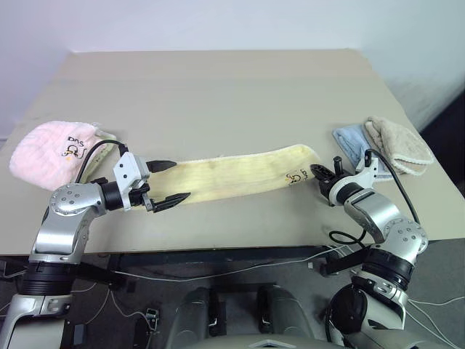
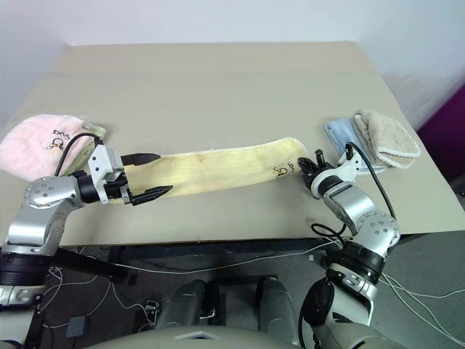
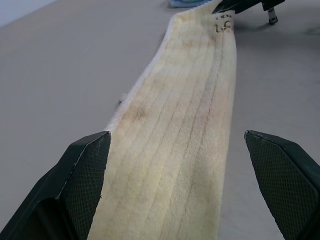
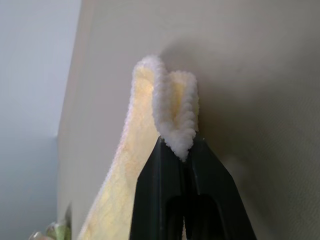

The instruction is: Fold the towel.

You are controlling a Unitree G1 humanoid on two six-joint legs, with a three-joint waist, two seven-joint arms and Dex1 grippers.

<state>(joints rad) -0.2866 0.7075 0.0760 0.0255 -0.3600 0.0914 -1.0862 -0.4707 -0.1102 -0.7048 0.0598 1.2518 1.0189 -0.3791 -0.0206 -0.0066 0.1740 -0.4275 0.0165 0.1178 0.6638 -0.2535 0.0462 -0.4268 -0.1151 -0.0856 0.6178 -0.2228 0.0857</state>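
A broad tan bench (image 1: 218,94) stands against a pale wall, with cables trailing on the grey floor below its front edge. The towel (image 1: 232,174), pale yellow, lies across the bench as a long narrow strip running from left to right, its small dark logo (image 1: 293,177) near the right end. At the bench's left edge rests a pink towel (image 1: 51,154); at the right edge lie a light blue folded towel (image 1: 351,142) and a beige folded towel (image 1: 396,145), side by side and touching. The left tool (image 1: 167,182) sits at the strip's left end with its black fingers (image 3: 85,165) spread wide, one on each side of the cloth, gripping nothing. The right tool (image 1: 320,174) is closed on the towel's right end, pinching a doubled fold of terry edge between its fingers (image 4: 165,185).
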